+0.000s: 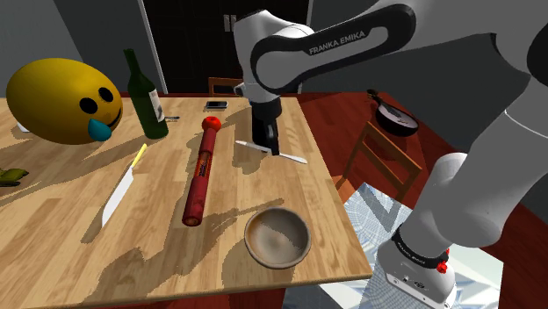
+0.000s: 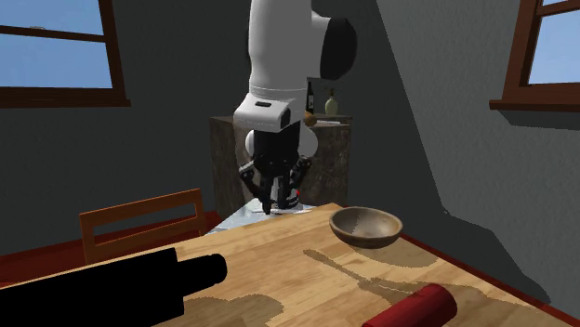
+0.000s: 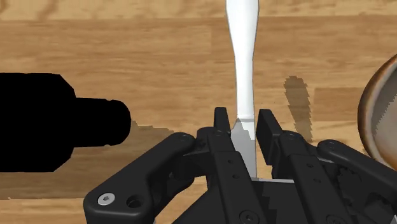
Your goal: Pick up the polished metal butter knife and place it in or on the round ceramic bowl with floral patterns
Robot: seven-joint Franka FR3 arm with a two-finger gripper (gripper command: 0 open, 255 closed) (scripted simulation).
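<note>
The butter knife (image 1: 294,158), plain white, lies flat on the wooden table (image 1: 158,255) at its far right side. My gripper (image 1: 266,151) points straight down over the knife's middle. Seen from the wrist, the two fingers stand on both sides of the knife (image 3: 245,63) with gaps, so the gripper (image 3: 243,114) is not shut on it. The knife's long end runs away from the fingers along the wood. The round bowl (image 1: 277,237) is brownish grey and stands upright near the table's front right corner. The bowl (image 2: 365,226) is to the right of the gripper (image 2: 275,209) in the second exterior view.
A red rolling pin (image 1: 201,176) lies just left of the knife. Further left are a yellow-handled knife (image 1: 123,184), a green bottle (image 1: 147,97) and a big yellow emoji ball (image 1: 61,101). A black bottle-like shape (image 3: 57,121) lies beside the gripper. A chair (image 1: 378,158) stands past the table's right edge.
</note>
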